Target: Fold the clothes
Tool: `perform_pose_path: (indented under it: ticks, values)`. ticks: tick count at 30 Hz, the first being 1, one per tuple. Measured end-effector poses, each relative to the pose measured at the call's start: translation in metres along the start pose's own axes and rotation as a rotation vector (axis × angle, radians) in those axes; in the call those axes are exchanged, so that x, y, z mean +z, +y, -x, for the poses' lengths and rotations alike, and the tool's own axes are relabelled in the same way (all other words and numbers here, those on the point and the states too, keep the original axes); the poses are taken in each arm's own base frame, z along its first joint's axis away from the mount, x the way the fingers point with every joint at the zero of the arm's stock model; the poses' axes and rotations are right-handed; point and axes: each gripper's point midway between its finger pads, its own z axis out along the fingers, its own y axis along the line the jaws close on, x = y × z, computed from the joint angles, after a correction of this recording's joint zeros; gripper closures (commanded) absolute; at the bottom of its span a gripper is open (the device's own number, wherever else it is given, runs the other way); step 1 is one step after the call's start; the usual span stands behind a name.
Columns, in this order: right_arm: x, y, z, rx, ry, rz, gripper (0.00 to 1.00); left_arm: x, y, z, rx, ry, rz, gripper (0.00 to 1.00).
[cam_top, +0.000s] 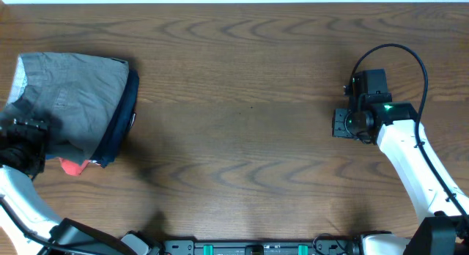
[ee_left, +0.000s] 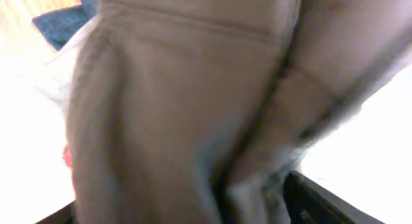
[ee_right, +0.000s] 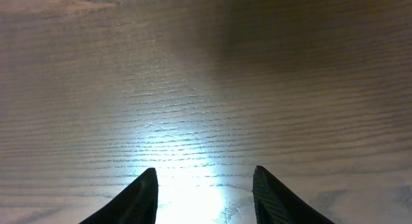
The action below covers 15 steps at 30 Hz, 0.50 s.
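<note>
Shorts (cam_top: 73, 94) are stacked on a navy garment (cam_top: 126, 108) at upper left, the left tool (cam_top: 22, 138) at their edge, its jaws open; the right tool (ee_right: 205, 176) is parked aside, fingers apart.

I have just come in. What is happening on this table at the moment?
The grey shorts lie folded at the far left of the table, on top of a navy-blue garment. A small red cloth peeks out beside them. The left gripper is at the shorts' edge, and its wrist view shows grey fabric, but it is open, holding nothing. The right gripper hangs open over the wood, holding nothing.
</note>
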Motion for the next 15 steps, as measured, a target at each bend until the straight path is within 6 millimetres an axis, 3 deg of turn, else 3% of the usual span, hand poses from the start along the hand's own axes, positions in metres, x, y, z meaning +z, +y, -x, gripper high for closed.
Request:
perform_pose_path:
  ticks: [5,8,9,11,15]
  values:
    - [0.0,0.0,0.001,0.001,-0.005,0.001,0.45,-0.025,-0.029,0.007,0.061,-0.076,-0.095,0.01]
    - [0.0,0.003,0.005,-0.003,-0.019,0.018,0.38,-0.049,-0.054,0.01,0.133,-0.151,-0.158,0.02]
    - [0.0,0.006,0.007,-0.007,-0.026,0.03,0.32,-0.056,-0.066,0.007,0.168,-0.169,-0.185,0.02]
    - [-0.001,0.011,0.01,0.0,-0.039,0.057,0.19,-0.064,-0.089,-0.007,0.244,-0.166,-0.236,0.02]
    - [-0.002,0.026,0.018,-0.01,-0.067,0.141,0.15,-0.053,-0.129,-0.058,0.419,-0.05,-0.313,0.02]
